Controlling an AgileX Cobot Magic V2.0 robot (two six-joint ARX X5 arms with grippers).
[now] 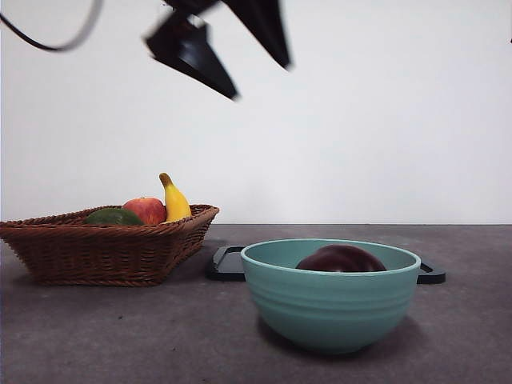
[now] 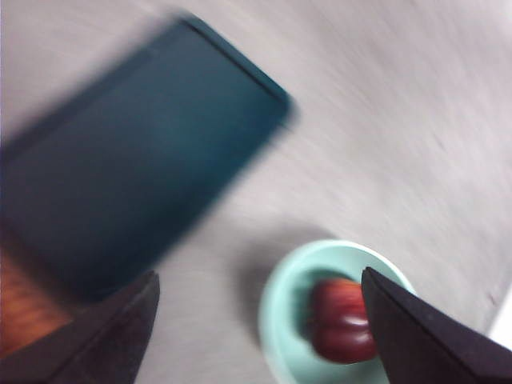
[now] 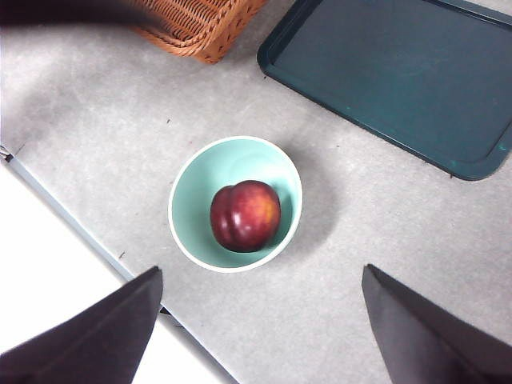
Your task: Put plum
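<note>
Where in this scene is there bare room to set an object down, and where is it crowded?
The dark tray behind the teal bowl lies bare. Grey table also shows free between the bowl and the wicker basket. The bowl is filled by the plum; the basket is crowded with an apple, a banana and a green fruit.

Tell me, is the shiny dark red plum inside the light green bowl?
Yes, inside. The shiny dark red plum sits at the bottom of the light green bowl, with the rim all around it. Nothing is holding it.
</note>
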